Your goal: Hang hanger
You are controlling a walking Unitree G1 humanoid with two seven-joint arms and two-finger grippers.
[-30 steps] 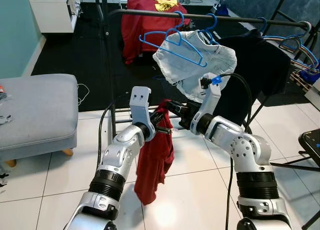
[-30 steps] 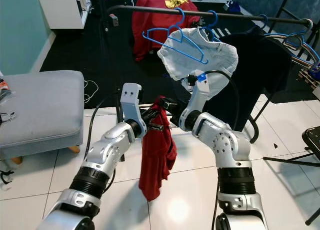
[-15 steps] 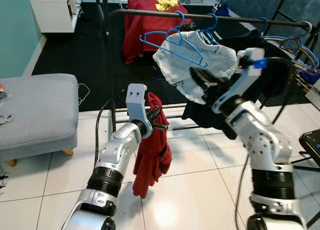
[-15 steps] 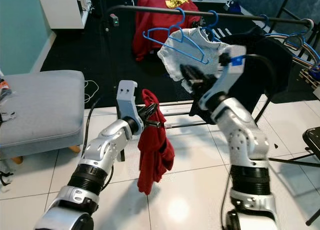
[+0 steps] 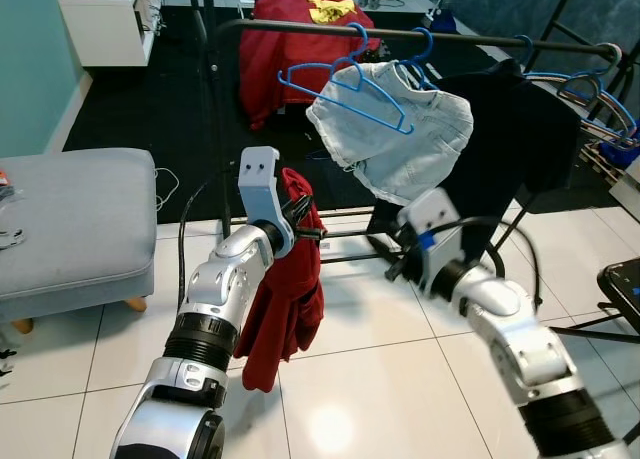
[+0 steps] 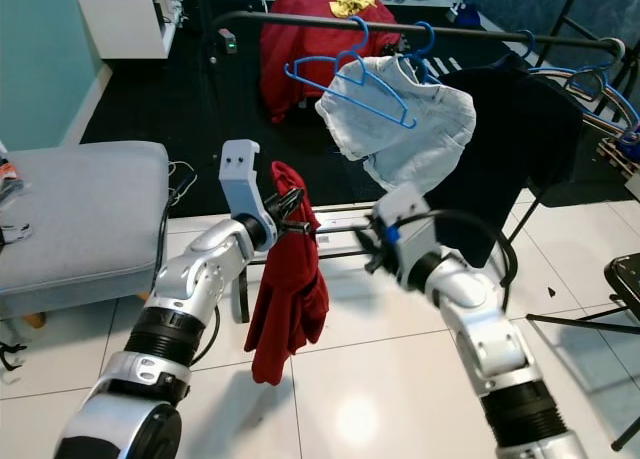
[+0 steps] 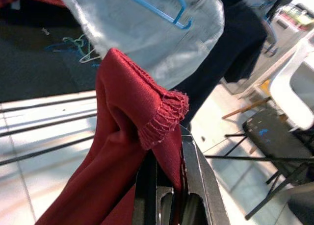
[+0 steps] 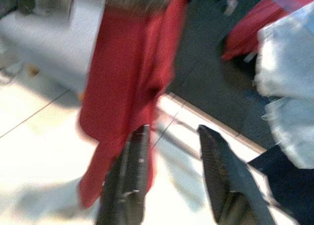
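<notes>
- Step: left gripper (image 5: 300, 222) clamped on the red garment (image 5: 285, 289), holding it up just in front of the clothes rail (image 5: 420, 34); no hanger visible inside it.
- Right gripper (image 8: 171, 151) empty, fingers parted, low near the rail's base.
- Free blue hanger (image 5: 345, 84) hangs on the rail.
- Next, likely: reach in with the right gripper to take hold of the garment.
- No legible writing.

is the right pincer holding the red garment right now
No, the right pincer is open with nothing between its fingers, while the red garment hangs from the left pincer.
</notes>
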